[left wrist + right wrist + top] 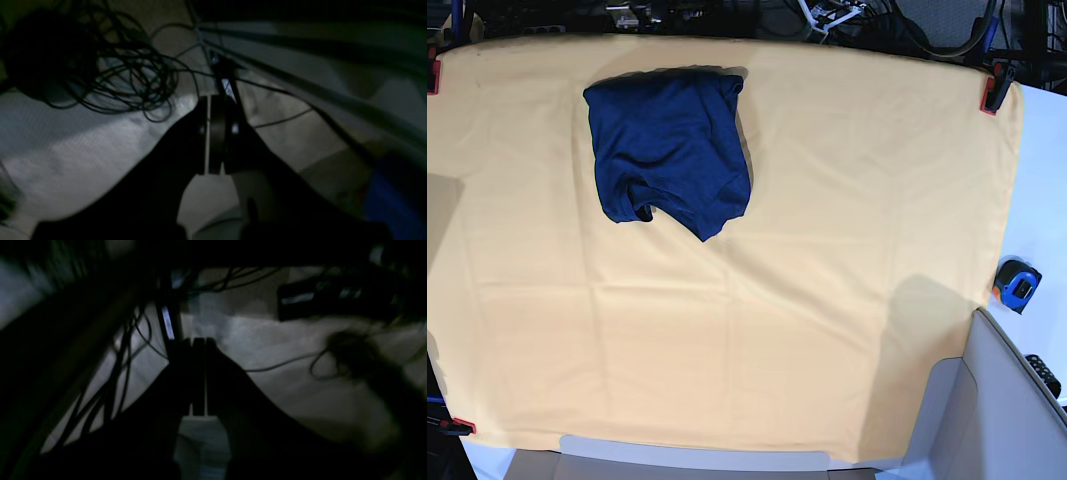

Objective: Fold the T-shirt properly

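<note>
On the yellow cloth (827, 300) lies one T-shirt (670, 150), bunched. Both grippers, left (217, 133) and right (198, 373), are clenched on nothing, among dark cables (126, 76). One tape measure (1017, 285) sits beside the cloth.

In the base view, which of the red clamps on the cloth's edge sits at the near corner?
The red clamp at the bottom-left corner of the yellow cloth; the other two, and, grip the far corners.

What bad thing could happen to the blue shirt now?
1. The T-shirt lies bunched with a corner poking out, so it might be counted as folded while still messy.
2. It sits near the far edge of the yellow cloth, so a clumsy push could slide it off.
3. Both wrist views show loose cables that an arm might snag.
</note>
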Controlling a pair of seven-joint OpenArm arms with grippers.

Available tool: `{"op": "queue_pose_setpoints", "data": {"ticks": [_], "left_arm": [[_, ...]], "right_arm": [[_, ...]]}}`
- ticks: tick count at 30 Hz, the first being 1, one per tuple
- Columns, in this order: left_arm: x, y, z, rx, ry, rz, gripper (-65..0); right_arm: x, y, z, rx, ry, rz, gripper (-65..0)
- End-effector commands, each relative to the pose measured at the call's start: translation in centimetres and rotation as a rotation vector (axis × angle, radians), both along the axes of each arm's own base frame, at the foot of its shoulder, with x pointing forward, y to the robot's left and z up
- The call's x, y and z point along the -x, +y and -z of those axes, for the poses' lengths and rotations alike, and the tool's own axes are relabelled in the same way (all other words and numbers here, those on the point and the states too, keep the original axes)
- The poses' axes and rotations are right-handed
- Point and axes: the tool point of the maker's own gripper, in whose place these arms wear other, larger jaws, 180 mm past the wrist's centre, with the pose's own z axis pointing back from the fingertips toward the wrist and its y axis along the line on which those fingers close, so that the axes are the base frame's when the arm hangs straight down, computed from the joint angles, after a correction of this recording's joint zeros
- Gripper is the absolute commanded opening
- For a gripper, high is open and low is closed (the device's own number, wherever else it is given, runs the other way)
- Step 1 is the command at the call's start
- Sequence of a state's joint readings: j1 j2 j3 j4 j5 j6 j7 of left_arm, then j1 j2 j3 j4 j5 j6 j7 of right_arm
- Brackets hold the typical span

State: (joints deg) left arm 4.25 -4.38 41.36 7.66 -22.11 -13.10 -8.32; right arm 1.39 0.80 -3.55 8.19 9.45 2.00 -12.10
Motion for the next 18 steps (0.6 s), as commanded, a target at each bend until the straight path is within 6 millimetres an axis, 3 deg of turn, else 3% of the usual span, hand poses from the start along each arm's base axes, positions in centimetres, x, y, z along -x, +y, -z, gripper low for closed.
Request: {"op": "queue_pose_setpoints", "data": {"ticks": [1, 8, 15, 18], "left_arm": [[0.0, 0.0, 0.0, -0.010, -0.004, -0.001, -65.0], [-2.2, 5.7, 0.3, -0.321, -0.099, -0.082, -65.0], [-2.0, 6.0, 0.3, -0.328, -0.087, -0.144, -65.0], [-1.9, 4.4, 0.3, -0.302, -0.083, -0.146, -65.0]], "right_arm": [[0.9, -0.3, 0.0, 0.025, 0.031, 0.045, -65.0], [-0.6, -1.5, -0.1, 0.138, -0.022, 0.156, -65.0], [-0.4, -1.9, -0.1, 0.146, -0.031, 0.195, -65.0], [-0.3, -1.8, -0.1, 0.145, -0.031, 0.195, -65.0]]}}
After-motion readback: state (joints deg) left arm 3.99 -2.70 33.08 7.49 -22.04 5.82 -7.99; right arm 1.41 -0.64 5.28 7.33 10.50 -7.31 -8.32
